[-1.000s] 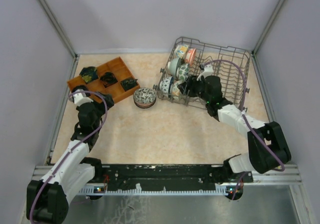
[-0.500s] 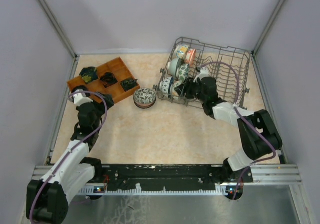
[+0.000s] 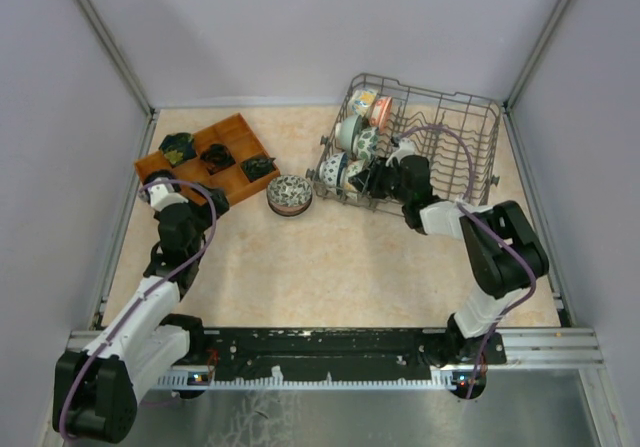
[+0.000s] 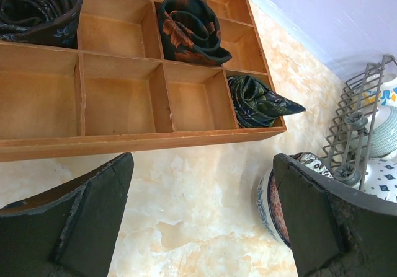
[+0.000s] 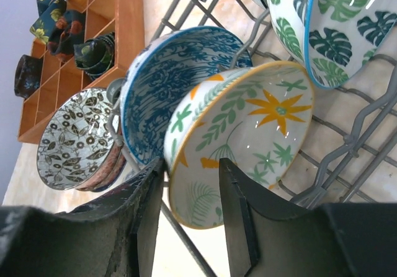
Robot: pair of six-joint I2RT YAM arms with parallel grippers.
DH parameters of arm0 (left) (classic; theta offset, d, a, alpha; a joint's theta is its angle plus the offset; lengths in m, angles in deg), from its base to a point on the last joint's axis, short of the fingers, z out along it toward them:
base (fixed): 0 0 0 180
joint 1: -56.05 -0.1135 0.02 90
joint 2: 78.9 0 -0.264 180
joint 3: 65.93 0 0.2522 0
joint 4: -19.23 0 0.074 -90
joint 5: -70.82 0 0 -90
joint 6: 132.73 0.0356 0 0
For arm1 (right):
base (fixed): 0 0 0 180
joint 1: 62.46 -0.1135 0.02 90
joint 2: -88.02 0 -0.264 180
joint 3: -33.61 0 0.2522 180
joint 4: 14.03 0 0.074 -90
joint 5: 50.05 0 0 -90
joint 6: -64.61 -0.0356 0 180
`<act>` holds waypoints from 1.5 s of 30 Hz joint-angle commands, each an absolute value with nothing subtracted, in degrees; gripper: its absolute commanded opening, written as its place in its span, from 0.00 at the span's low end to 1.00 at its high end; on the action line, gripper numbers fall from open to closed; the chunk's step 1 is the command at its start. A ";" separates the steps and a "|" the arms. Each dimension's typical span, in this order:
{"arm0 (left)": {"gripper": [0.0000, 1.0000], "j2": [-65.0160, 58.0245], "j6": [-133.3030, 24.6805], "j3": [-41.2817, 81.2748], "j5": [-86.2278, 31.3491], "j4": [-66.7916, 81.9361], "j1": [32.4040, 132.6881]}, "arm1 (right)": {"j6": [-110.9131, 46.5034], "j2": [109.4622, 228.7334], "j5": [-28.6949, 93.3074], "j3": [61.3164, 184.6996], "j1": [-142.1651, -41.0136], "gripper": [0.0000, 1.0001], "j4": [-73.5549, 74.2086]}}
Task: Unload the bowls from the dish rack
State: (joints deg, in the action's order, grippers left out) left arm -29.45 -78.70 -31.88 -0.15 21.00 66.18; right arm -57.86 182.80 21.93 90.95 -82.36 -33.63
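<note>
The grey wire dish rack (image 3: 470, 103) stands at the back right with several bowls upright in its left end. My right gripper (image 3: 372, 177) reaches into the rack. In the right wrist view it (image 5: 191, 164) is open, its jaws astride the rim of a white bowl with green leaves and an orange flower (image 5: 248, 122). A blue-patterned bowl (image 5: 161, 79) leans behind it and a green leaf bowl (image 5: 335, 29) stands above. A stack of bowls, a floral one on top, sits on the table. My left gripper (image 4: 201, 165) is open and empty, with that stack (image 4: 268, 196) by its right finger.
A brown wooden compartment tray (image 3: 205, 157) with dark rolled cloths lies at the back left, just beyond my left gripper; it also shows in the left wrist view (image 4: 124, 137). Rack wires (image 5: 347, 147) cross beside the gripped-around bowl. Walls close in the table on three sides.
My right arm has folded its elbow in toward the rack, pushing the gripper further left among the bowls. The left arm has shifted only slightly.
</note>
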 commanded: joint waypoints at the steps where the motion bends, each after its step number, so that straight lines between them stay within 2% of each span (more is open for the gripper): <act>1: 0.99 -29.21 -78.07 -31.69 0.22 23.13 65.90 | -59.24 185.56 20.02 93.36 -81.70 0.40 -39.75; 5: 0.99 -29.28 -78.07 -31.79 0.37 23.06 65.91 | -59.92 186.49 19.42 93.43 -81.62 0.34 -41.63; 14: 0.99 -29.82 -78.15 -32.04 0.29 22.76 65.94 | -60.47 186.40 19.02 92.45 -81.45 0.11 -44.65; 20: 0.99 -30.16 -78.38 -32.13 0.05 22.70 65.92 | -60.33 183.33 18.52 91.53 -81.45 0.00 -44.88; 35: 0.99 -31.24 -78.57 -32.31 -0.61 22.00 65.94 | -56.32 169.39 15.12 95.48 -82.08 0.00 -38.24; 45: 0.99 -31.50 -78.16 -31.57 0.01 20.49 65.89 | -38.68 176.06 17.79 115.75 -94.54 0.00 -14.16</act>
